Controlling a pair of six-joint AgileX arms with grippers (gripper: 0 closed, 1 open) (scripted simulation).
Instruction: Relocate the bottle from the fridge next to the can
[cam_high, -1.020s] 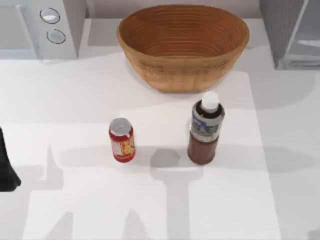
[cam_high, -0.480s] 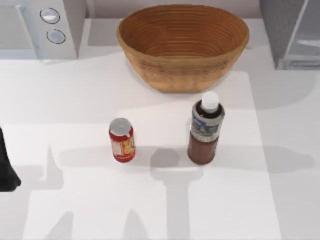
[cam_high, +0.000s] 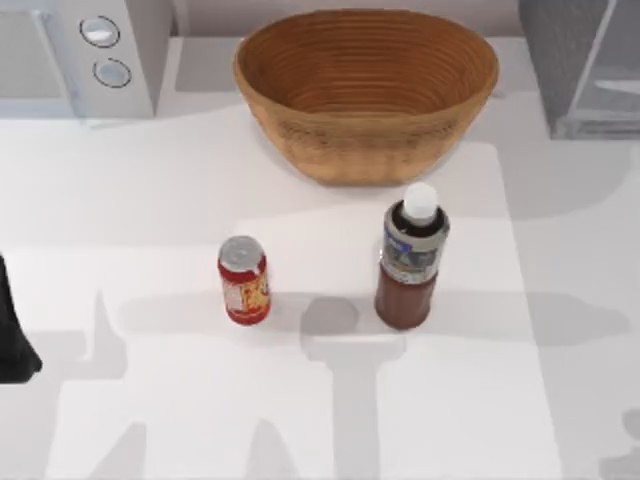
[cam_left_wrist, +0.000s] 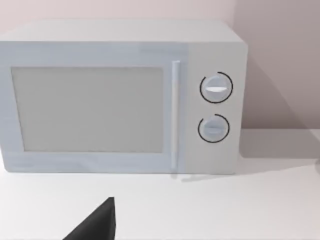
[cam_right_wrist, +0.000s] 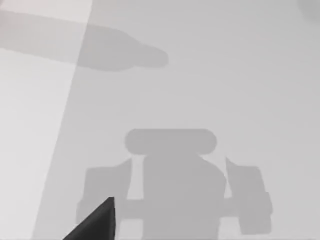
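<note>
At the table's left edge the left arm (cam_high: 12, 335) shows as a dark shape, parked, and whether either pincer is open or closed cannot be told. To that arm's right, well apart from it, the red can (cam_high: 244, 280) stands upright on the white table (cam_high: 150, 200), and farther right, near the can but not touching it, stands the brown bottle (cam_high: 410, 262) with its white cap. Beyond them sits the wicker basket (cam_high: 366, 90), with the white microwave (cam_left_wrist: 120, 97) at the far left and the grey fridge (cam_high: 582, 62) at the far right.
</note>
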